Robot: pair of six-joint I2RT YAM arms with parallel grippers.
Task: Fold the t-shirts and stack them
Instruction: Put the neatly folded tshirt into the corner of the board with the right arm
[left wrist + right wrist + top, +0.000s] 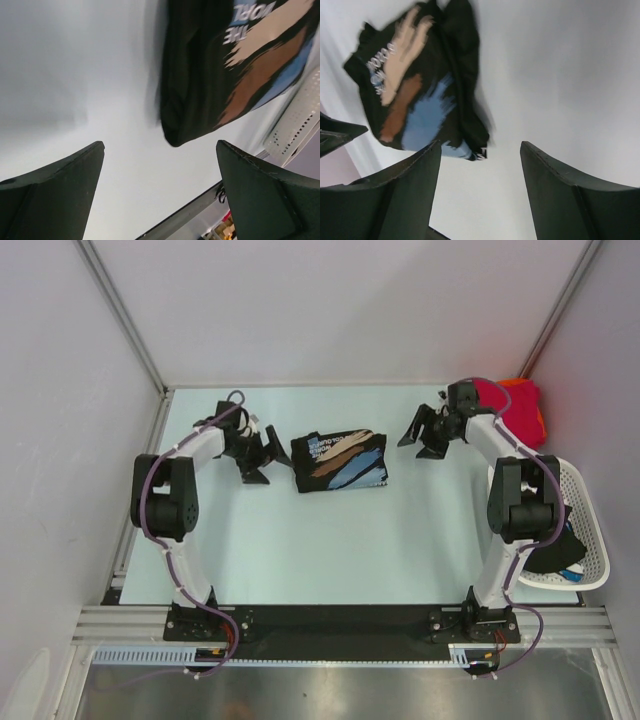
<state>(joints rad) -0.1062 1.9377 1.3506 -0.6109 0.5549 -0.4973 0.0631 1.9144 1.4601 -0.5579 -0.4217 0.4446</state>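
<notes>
A folded black t-shirt [340,461] with a tan, brown and blue print lies at the middle back of the table. It also shows in the left wrist view [225,70] and the right wrist view [415,95]. My left gripper [262,454] is open and empty just left of it. My right gripper [424,436] is open and empty a little to its right. A crimson red t-shirt [492,400] and an orange t-shirt [530,405] lie bunched at the far right corner. More black cloth [555,545] lies in the basket.
A white lattice basket [590,520] stands at the right edge beside the right arm. Grey walls close the cell at the back and both sides. A black rail [330,620] runs along the near edge.
</notes>
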